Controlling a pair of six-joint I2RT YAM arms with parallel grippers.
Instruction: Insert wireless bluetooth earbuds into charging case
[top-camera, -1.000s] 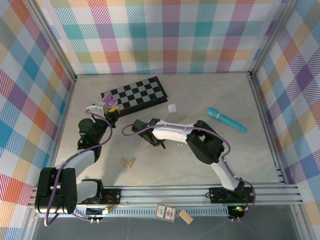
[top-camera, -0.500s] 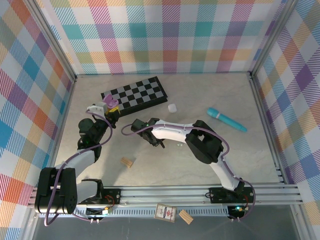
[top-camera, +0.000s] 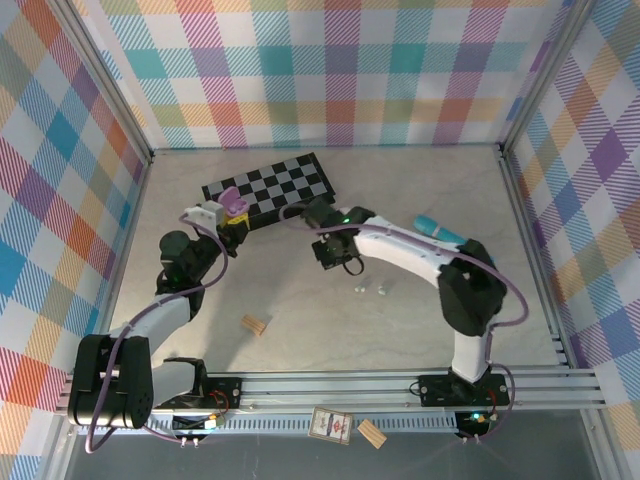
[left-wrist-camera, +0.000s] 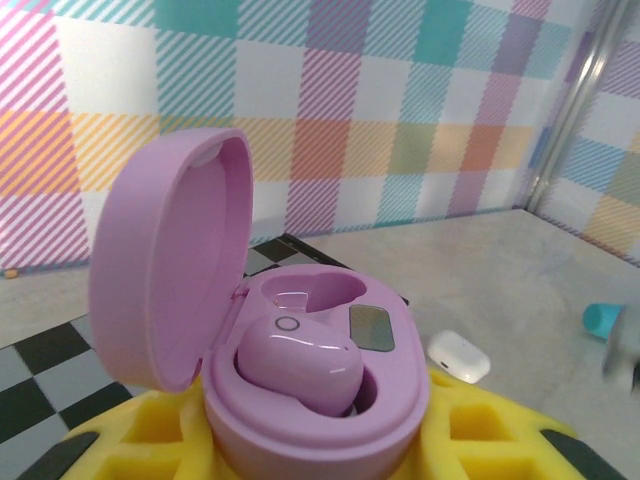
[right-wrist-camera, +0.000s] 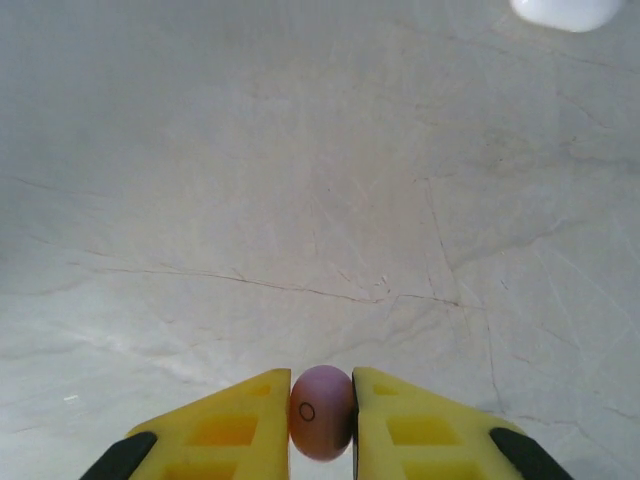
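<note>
Left gripper (top-camera: 226, 222) is closed round charging case (left-wrist-camera: 322, 425), just before checkerboard (top-camera: 285, 183); seated earbud (left-wrist-camera: 298, 365) is lodged in 1 of 2 wells. Second earbud (right-wrist-camera: 321, 412) is pinched in right gripper (right-wrist-camera: 322, 428) above table (top-camera: 420, 330). Wooden block (top-camera: 256, 324) is set nearer the bases, loose earbuds (top-camera: 358, 289) right of it.

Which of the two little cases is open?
The purple case, its lid swung up with a bud inside; the white case lies shut on the table.

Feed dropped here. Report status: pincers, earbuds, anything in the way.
Left pincer shut on open purple case, one bud seated, one slot empty. Right pincer shut on purple earbud. White case on table nearby, likely no obstruction.
</note>
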